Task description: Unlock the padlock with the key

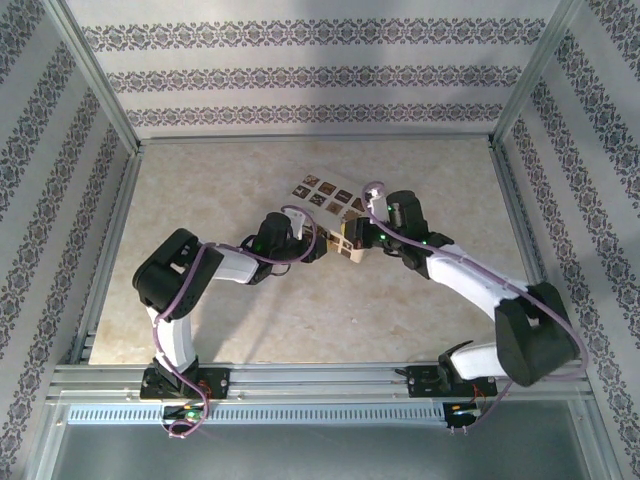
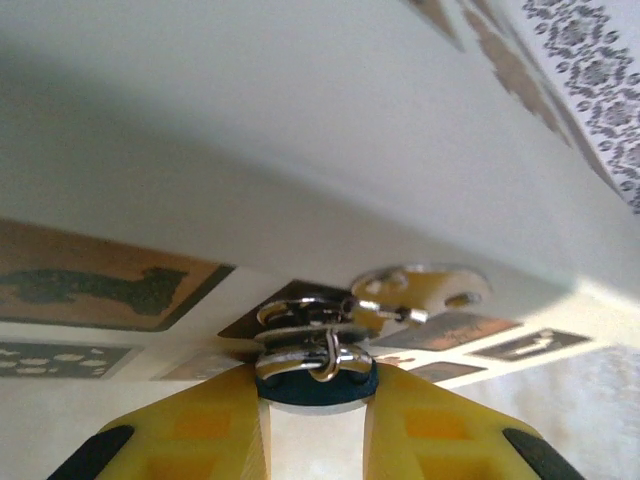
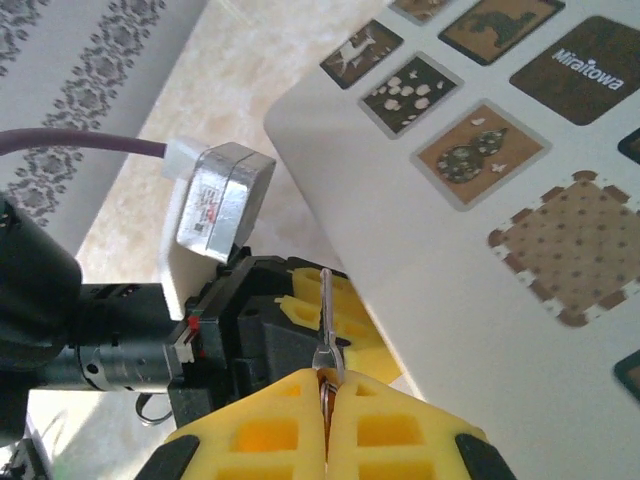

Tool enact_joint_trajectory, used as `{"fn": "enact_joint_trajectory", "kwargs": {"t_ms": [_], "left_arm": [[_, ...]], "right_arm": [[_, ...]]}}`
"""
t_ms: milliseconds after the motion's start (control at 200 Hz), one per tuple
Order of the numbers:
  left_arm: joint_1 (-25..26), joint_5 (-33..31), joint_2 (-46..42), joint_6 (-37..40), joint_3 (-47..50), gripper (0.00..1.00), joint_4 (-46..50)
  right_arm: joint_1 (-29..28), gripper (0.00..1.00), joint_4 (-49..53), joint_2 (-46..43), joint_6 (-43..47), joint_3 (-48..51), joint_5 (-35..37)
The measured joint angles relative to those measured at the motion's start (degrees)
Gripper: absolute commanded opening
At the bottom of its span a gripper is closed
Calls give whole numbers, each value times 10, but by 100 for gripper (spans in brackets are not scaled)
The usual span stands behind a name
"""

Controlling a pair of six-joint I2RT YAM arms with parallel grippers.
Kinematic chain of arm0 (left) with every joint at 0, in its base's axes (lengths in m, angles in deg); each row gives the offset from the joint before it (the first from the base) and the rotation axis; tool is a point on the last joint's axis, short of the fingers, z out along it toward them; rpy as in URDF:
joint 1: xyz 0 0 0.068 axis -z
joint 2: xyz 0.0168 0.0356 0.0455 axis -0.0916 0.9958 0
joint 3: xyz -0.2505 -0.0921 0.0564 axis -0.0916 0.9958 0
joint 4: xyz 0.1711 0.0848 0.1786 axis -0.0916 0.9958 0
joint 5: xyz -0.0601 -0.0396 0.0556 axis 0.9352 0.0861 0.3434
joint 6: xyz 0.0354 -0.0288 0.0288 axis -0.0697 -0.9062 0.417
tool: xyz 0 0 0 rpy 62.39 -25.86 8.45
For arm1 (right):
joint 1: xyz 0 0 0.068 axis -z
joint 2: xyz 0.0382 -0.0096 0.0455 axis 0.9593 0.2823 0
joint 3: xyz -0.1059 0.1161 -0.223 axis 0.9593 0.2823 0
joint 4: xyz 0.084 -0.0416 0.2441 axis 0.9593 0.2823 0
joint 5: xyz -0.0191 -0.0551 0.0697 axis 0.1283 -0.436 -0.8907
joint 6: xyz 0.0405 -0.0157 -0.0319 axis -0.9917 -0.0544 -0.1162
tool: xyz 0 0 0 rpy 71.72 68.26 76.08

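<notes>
The padlock [image 2: 300, 390] has a small dark blue body with a silvery loop [image 2: 310, 352] on top. My left gripper [image 2: 316, 402] is shut on that body, right under the cream box [image 2: 300, 150] with dark patterned squares. My right gripper [image 3: 326, 388] is shut on the key [image 3: 326, 300], a thin silver blade pointing up toward the left gripper's yellow fingers [image 3: 350, 312] beside the cream box [image 3: 470, 270]. From above, the left gripper [image 1: 318, 246] and right gripper [image 1: 352, 240] meet at the near edge of the cream box [image 1: 325, 192]. The padlock's keyhole is hidden.
The cream box lies slanted at the middle of the beige marbled table [image 1: 250, 320]. Aluminium frame posts [image 1: 95, 75] and patterned walls [image 1: 300, 80] close in the back and sides. A rail [image 1: 320, 375] runs along the near edge by the arm bases.
</notes>
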Motion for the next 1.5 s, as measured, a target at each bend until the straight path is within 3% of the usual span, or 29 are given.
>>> {"fn": "enact_joint_trajectory", "kwargs": {"t_ms": [250, 585, 1094, 1499], "left_arm": [[15, 3, -40, -62, 8, 22, 18], [27, 6, -69, -124, -3, 22, 70], [33, 12, -86, -172, -17, 24, 114], [35, 12, -98, -198, -28, 24, 137]], "right_arm": [[-28, 0, 11, -87, 26, 87, 27], [-85, 0, 9, -122, 66, 162, 91], [-128, 0, -67, -107, 150, 202, 179], [-147, 0, -105, -41, 199, 202, 207]]}}
